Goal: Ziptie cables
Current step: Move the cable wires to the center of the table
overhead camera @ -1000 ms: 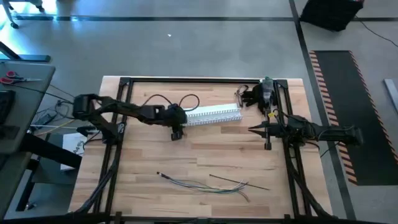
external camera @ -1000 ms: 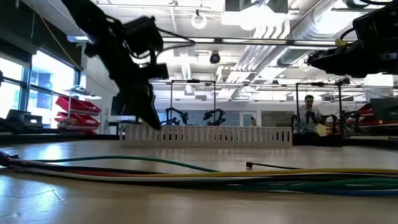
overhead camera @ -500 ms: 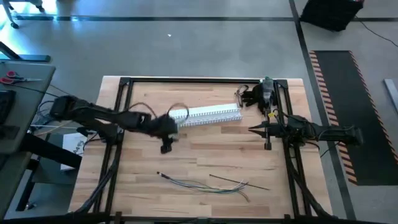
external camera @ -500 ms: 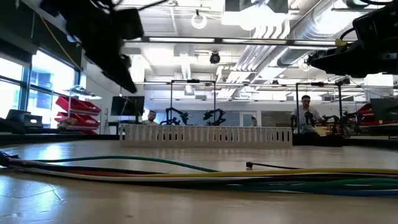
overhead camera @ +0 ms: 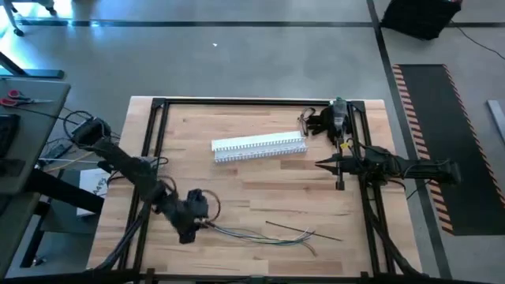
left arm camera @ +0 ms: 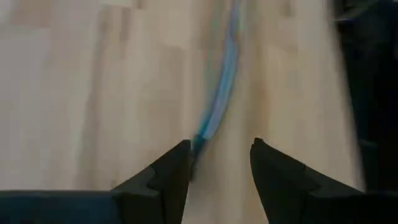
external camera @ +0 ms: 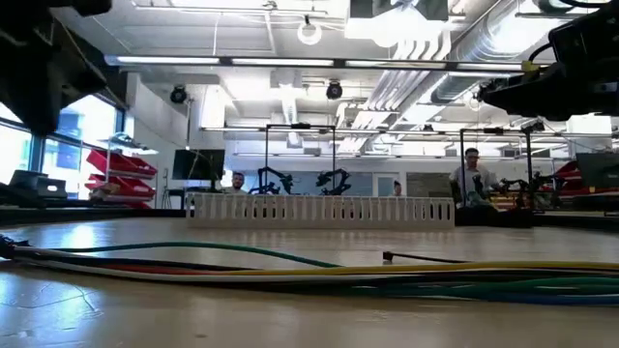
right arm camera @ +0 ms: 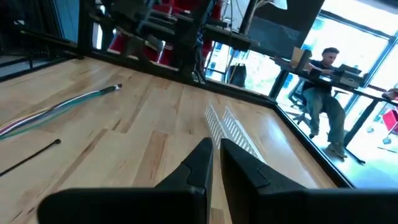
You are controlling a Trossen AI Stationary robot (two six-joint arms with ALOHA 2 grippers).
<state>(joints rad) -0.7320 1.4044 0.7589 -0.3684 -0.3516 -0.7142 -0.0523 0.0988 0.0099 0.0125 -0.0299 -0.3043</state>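
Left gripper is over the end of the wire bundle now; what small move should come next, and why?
Probably lower the left gripper and close on the cables. Its fingers are open, the bundle's end lies just ahead of the gap, and the cables rest loose on the table. The right gripper waits near the white slotted channel.

bare table [overhead camera: 260,189] between channel [overhead camera: 259,146], cables [overhead camera: 260,234]

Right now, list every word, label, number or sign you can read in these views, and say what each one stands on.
None can be read.
The white sheet beside the table carries dark marks, too small to read.
The cables and slotted channel show no print.
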